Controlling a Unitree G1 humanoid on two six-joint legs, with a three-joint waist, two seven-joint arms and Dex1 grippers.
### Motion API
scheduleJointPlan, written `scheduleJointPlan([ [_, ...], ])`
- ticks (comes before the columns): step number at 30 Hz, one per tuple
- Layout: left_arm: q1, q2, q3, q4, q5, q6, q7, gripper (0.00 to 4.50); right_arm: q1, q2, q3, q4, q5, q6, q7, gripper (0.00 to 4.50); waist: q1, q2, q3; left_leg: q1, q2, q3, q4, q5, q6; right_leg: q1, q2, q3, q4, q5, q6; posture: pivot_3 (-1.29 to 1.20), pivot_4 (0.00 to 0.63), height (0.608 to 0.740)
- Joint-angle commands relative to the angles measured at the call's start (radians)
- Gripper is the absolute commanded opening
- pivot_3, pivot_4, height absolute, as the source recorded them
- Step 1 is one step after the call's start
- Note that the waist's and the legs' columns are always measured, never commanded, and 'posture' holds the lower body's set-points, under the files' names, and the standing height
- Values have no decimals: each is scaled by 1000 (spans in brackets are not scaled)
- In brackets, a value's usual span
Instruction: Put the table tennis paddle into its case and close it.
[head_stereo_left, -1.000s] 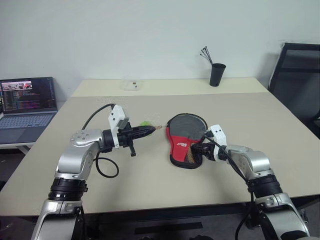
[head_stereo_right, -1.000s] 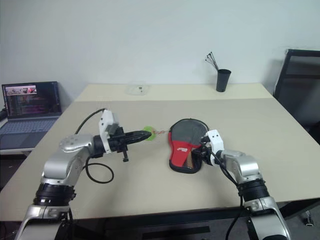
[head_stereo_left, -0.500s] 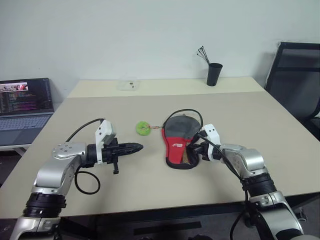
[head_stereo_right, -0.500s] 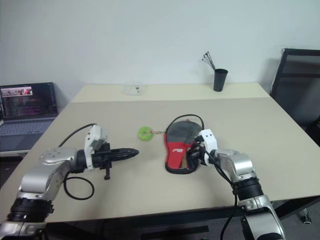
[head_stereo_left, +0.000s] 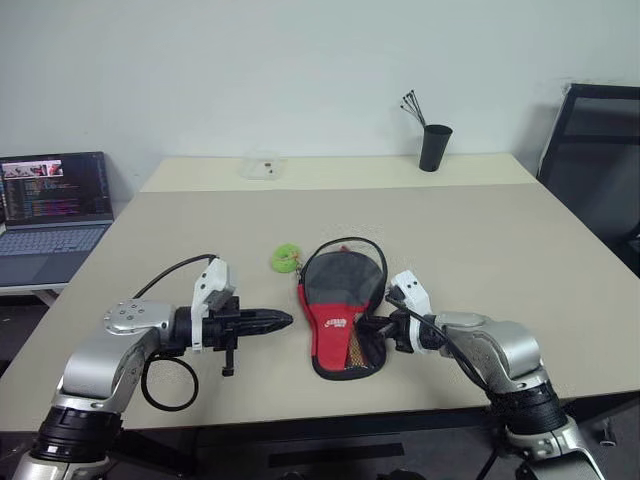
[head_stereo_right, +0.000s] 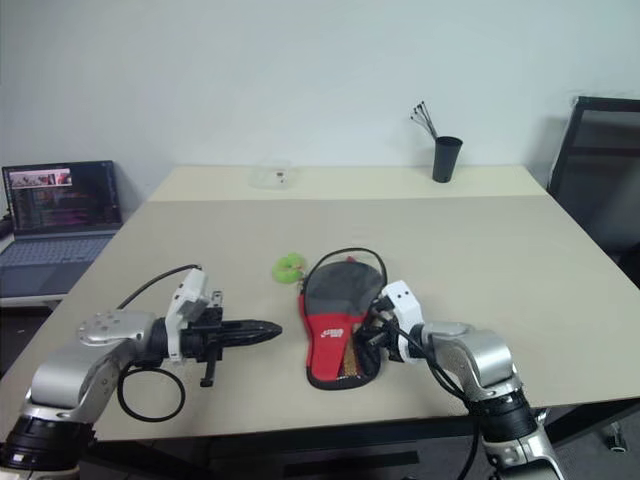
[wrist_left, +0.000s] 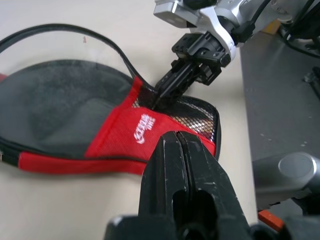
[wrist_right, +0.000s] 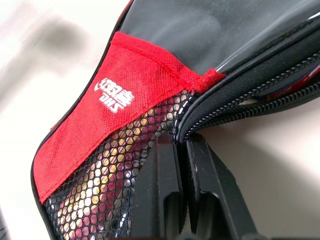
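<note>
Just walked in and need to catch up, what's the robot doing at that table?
The right claw is shut on the zipper edge of the case, a black-and-red pouch lying on the table. Its zip is partly open along that side. The left claw is shut, holds nothing and points at the case from beside it. A small green object lies just beyond.

Both arms are showing rounded silver-grey metal shells with black ribbed joint bands near the shoulders. Each wrist is carrying a small white boxy camera housing, and a black cable is looping from it. The left claw (head_stereo_left: 280, 320) and the right claw (head_stereo_left: 368, 327) are showing black, tapered, scuffed fingers (wrist_left: 170, 175).
</note>
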Motion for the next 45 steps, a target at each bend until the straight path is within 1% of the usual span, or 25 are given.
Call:
scheduleJointPlan([
  [1, 7, 15, 5, -51, -32, 9, -16, 0, 42, -24, -38, -119, 54, 72, -12, 7, 0, 0, 0, 0, 0, 0, 0, 0, 0, 0, 0, 0, 0, 0, 0, 0, 150, 740],
  [5, 12, 23, 0, -54, -32, 9, -30, 0, 71, -36, -65, -173, 83, 118, -32, 7, 1, 0, 0, 0, 0, 0, 0, 0, 0, 0, 0, 0, 0, 0, 0, 0, 150, 740],
  [12, 15, 31, -6, -46, -22, 6, -44, 0, 85, -25, -82, -201, 100, 140, -73, 7, 1, 0, 0, 0, 0, 0, 0, 0, 0, 0, 0, 0, -1, 0, 0, 0, 150, 740],
  [23, 32, 34, 3, -52, -20, 1, -42, 0, 126, 49, -116, -256, 144, 203, -142, 7, 1, 0, 0, 0, 0, 0, 0, 0, 0, 0, 0, 0, -1, 0, 0, 0, 150, 740],
  [33, 30, 28, -2, -38, -13, -11, -42, 0, 141, 1, -120, -254, 152, 209, -148, 7, 1, 0, 0, 0, 0, 0, 0, 0, 0, 0, 0, 0, -1, -1, -1, 0, 150, 740],
  [36, 32, 25, -3, -38, -14, -14, -38, 0, 147, -3, -140, -257, 150, 208, -157, 7, 1, 0, 0, 0, 0, 0, 0, 0, 0, 0, 0, 0, -1, -1, -1, 0, 150, 740],
  [38, 33, 22, -4, -37, -13, -18, -33, 0, 146, -4, -164, -260, 153, 211, -163, 523, 2, 0, 0, 0, 0, 0, 0, 0, 0, 0, 0, 0, -1, -1, -1, 0, 150, 740],
  [39, 33, 21, -4, -36, -12, -20, -32, 0, 144, -6, -173, -263, 156, 214, -163, 692, 3, 0, 0, 0, 0, 0, 0, 0, 0, 0, 0, 0, -1, -1, -1, 0, 150, 740],
  [42, 35, 19, -4, -34, -10, -21, -27, 0, 129, -36, -192, -293, 173, 219, -151, 1687, 3, 0, 0, 0, 0, 0, 0, 0, 0, 0, 0, 0, -1, -1, -2, 0, 150, 740],
  [45, 41, 26, -5, -34, -12, -20, -35, 0, 113, -88, -194, -343, 208, 238, -122, 2699, 2, 0, 0, 0, 0, 0, 0, 0, 0, 0, 0, 0, -1, -3, -4, 0, 150, 740],
])
